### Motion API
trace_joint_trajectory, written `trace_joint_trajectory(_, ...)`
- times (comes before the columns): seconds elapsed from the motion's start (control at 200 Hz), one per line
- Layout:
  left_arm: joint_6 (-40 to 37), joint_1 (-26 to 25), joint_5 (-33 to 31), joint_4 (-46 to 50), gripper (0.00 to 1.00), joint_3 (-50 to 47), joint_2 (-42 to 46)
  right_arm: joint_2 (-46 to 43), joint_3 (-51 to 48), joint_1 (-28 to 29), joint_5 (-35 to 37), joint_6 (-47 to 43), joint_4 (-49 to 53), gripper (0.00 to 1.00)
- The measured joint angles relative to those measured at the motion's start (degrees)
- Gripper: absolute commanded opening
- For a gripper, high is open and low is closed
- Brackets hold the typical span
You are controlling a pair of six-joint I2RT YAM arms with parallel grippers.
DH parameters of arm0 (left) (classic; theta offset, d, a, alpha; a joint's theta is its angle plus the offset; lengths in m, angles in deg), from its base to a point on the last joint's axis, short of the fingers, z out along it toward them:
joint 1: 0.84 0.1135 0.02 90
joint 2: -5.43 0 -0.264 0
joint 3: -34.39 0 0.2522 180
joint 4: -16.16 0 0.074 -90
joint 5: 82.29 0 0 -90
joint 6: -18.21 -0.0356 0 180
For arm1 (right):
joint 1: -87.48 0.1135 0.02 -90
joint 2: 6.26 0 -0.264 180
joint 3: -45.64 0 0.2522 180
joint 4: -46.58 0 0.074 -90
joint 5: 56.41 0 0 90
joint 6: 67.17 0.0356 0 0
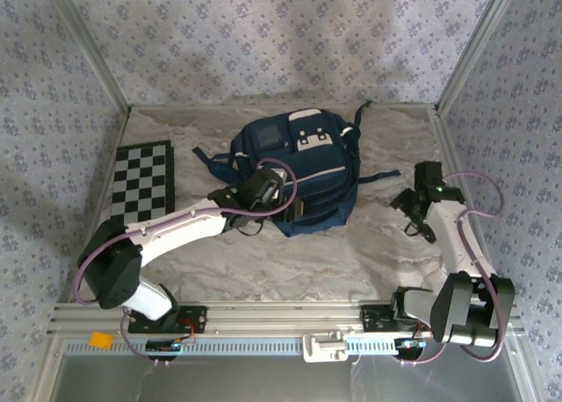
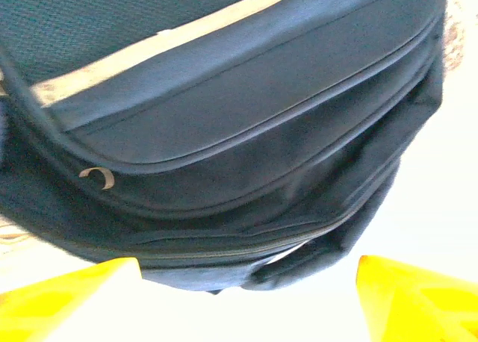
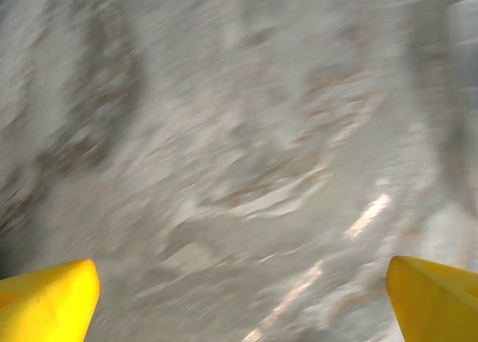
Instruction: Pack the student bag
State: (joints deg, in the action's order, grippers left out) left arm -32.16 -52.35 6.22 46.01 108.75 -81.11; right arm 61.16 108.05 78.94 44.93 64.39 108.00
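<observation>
The navy student bag (image 1: 299, 169) lies flat in the middle of the table, white-flapped front pocket facing up, straps spread to both sides. My left gripper (image 1: 285, 211) hovers at the bag's near left corner, over its top edge. In the left wrist view the bag's dark folded rim and zipper line (image 2: 246, 207) are very close, and my yellow fingertips (image 2: 67, 293) stand wide apart with nothing between them. My right gripper (image 1: 406, 200) hangs to the right of the bag, near a strap end, open over bare marble (image 3: 239, 178); its fingertips (image 3: 45, 301) hold nothing.
A black and white chessboard (image 1: 143, 181) lies at the left edge of the table. A dark strap (image 1: 379, 177) trails from the bag toward my right gripper. Patterned walls close in the back and sides.
</observation>
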Motion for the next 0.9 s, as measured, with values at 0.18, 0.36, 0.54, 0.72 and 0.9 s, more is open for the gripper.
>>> trace_joint_trajectory(0.18, 3.13, -2.38, -0.68, 0.04, 0.79, 4.15, -4.0, 0.5, -0.9, -12.81, 2.95, -2.05, 0.15, 1.0)
trace_joint_trajectory(0.36, 3.98, -3.65, -0.92, 0.44, 0.83, 5.51, -5.88, 3.72, -2.36, -22.82, 1.7, -3.72, -1.7, 1.0)
trace_joint_trajectory(0.54, 4.15, -4.59, -1.14, 0.63, 0.86, 8.11, -8.28, 9.31, -3.74, -28.35, -2.84, -5.97, -4.76, 1.0)
trace_joint_trajectory(0.72, 4.2, -5.16, -1.75, 1.44, 0.87, 10.64, -9.86, 14.05, -4.68, -31.98, -6.73, -7.58, -7.19, 1.0)
trace_joint_trajectory(0.9, 4.42, -5.25, -2.27, 2.43, 0.88, 11.32, -10.71, 14.01, -4.59, -32.2, -7.65, -8.22, -7.13, 0.94)
